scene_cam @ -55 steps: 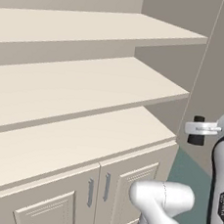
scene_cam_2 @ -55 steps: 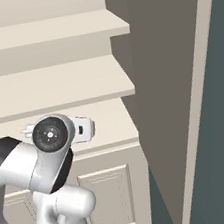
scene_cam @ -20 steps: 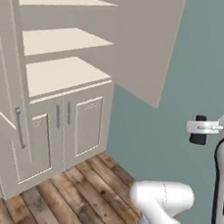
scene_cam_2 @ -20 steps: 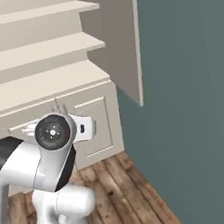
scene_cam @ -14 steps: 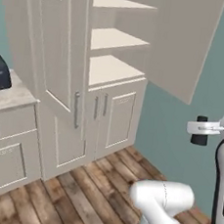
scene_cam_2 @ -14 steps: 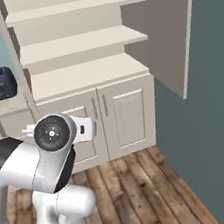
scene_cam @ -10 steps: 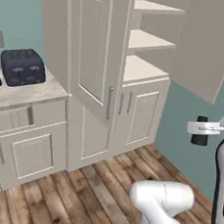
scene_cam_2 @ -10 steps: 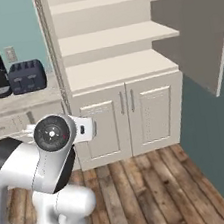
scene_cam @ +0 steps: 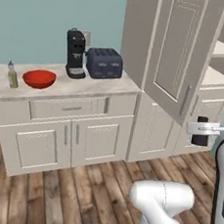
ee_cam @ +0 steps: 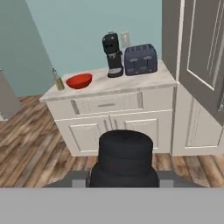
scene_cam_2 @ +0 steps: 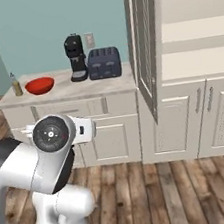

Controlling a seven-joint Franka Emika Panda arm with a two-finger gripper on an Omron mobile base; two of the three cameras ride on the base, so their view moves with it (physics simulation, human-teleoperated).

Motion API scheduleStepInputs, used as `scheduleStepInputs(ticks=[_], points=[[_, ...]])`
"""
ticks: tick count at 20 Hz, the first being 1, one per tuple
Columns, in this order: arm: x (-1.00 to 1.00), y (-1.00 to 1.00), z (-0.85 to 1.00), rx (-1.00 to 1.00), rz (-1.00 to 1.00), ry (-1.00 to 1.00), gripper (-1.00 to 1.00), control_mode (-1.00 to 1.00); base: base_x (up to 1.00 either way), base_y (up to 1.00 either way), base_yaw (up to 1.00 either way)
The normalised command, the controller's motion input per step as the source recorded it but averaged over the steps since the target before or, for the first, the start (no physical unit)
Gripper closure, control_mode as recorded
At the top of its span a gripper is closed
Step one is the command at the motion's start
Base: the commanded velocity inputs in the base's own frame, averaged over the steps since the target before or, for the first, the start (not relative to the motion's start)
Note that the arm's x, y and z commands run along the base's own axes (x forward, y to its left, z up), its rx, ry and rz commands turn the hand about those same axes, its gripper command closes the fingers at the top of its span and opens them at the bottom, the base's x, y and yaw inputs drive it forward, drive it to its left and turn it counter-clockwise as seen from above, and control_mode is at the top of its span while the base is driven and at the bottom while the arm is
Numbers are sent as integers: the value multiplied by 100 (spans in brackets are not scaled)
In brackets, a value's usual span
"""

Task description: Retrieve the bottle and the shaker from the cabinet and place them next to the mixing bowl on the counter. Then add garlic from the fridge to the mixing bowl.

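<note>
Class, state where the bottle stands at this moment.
The bottle stands upright at the counter's far left end in the left base view, just left of the red mixing bowl.

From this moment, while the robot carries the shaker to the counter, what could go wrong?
1. The open cabinet door juts out beside the arm; a swing toward the counter could hit it.
2. The bottle stands close to the mixing bowl; setting the shaker down there could knock it over.
3. The gripper holds the shaker near its top, so it might slip.

arm raised, claw [scene_cam: 201,128] clamped on shaker [scene_cam: 199,138]
</note>
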Motion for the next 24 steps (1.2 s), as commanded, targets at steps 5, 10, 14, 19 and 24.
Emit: scheduleStepInputs(ticks=[5,10,14,19,24], points=[[0,0,0,0,0,0,100,100,79,56,17],[0,0,0,0,0,0,100,100,100,33,-9],[0,0,0,0,0,0,100,100,98,73,-20],[0,0,0,0,0,0,100,100,86,100,-1],[0,0,0,0,0,0,100,100,48,78,6]])
